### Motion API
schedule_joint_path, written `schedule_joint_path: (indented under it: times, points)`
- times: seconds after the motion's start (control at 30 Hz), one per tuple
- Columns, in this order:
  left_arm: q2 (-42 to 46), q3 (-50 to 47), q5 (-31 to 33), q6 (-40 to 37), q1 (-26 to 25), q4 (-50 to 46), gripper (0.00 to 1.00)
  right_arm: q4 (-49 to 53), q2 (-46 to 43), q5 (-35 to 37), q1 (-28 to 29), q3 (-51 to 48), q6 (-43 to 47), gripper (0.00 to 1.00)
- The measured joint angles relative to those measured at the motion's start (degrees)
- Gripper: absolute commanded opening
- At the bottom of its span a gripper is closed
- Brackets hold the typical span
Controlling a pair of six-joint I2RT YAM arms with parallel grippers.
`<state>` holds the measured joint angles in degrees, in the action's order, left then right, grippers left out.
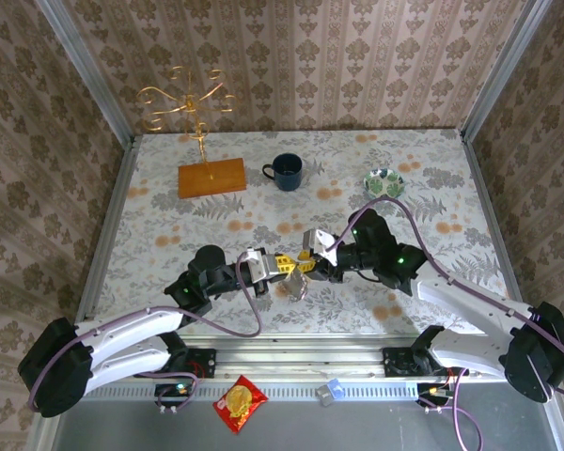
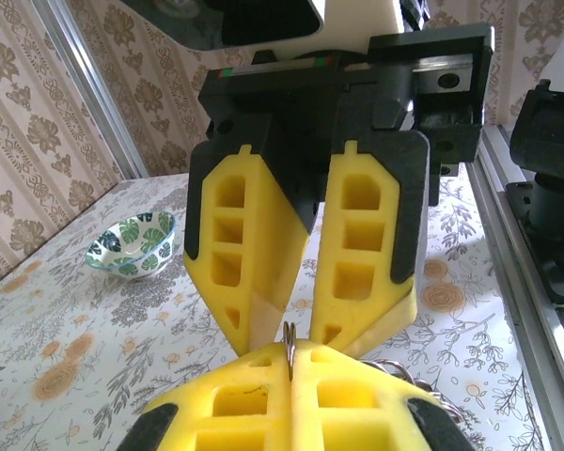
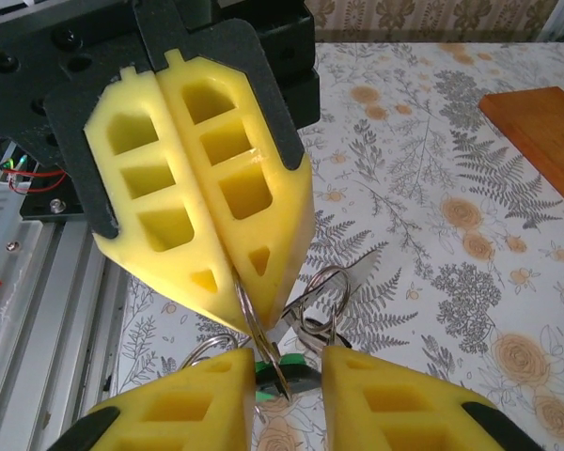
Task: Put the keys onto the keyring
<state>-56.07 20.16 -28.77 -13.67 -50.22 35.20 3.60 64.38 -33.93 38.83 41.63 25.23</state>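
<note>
Well above the table's near middle my two grippers meet tip to tip. My left gripper (image 1: 280, 264) (image 2: 289, 355) is shut on the keyring (image 2: 289, 340), a thin metal ring standing on edge between its yellow pads. In the right wrist view the keyring (image 3: 252, 319) runs down from the left fingers (image 3: 263, 235) into the gap of my right gripper (image 3: 289, 365). There a key with a green head (image 3: 296, 368) hangs beyond the gap between my right pads. More rings and metal keys (image 3: 324, 301) hang just behind. A small metal bunch (image 1: 298, 287) dangles under the grippers.
A gold wire stand (image 1: 190, 99) rises from a wooden board (image 1: 211, 177) (image 3: 545, 132) at the back left. A dark mug (image 1: 286, 171) stands at the back middle, and a leaf-patterned bowl (image 1: 383, 181) (image 2: 132, 242) at the back right. A red packet (image 1: 240, 404) lies below the front rail.
</note>
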Motion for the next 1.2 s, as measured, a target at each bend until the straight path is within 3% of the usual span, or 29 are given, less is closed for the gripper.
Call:
schedule_joint_path:
  times: [0.2,0.33,0.37,0.43,0.57,0.83,1.2]
  points:
    - [-0.5,0.0,0.0,0.0,0.0,0.5,0.00,-0.9,0.5,-1.2,0.0,0.0,-0.9,0.20]
    - [-0.6,0.0,0.2,0.0,0.0,0.8,0.01,-1.0,0.6,-1.8,0.0,0.0,-1.2,0.03]
    - [-0.6,0.0,0.5,0.0,0.1,0.8,0.05,-1.0,0.6,-1.9,-0.1,0.0,-1.3,0.00]
    - [-0.6,0.0,0.8,0.0,0.0,0.8,0.15,-0.7,0.6,-1.9,-0.2,0.0,-0.9,0.00]
    - [0.7,0.0,1.6,-0.5,0.0,-1.0,0.20,2.6,0.6,-1.2,-0.2,1.2,1.1,0.00]
    - [3.8,4.3,3.3,-6.2,0.0,-15.9,0.23,16.3,3.2,5.7,2.6,10.4,9.1,0.00]
    - [3.3,5.6,3.5,-9.1,0.0,-21.1,0.19,25.3,6.8,12.5,7.2,16.7,15.3,0.00]
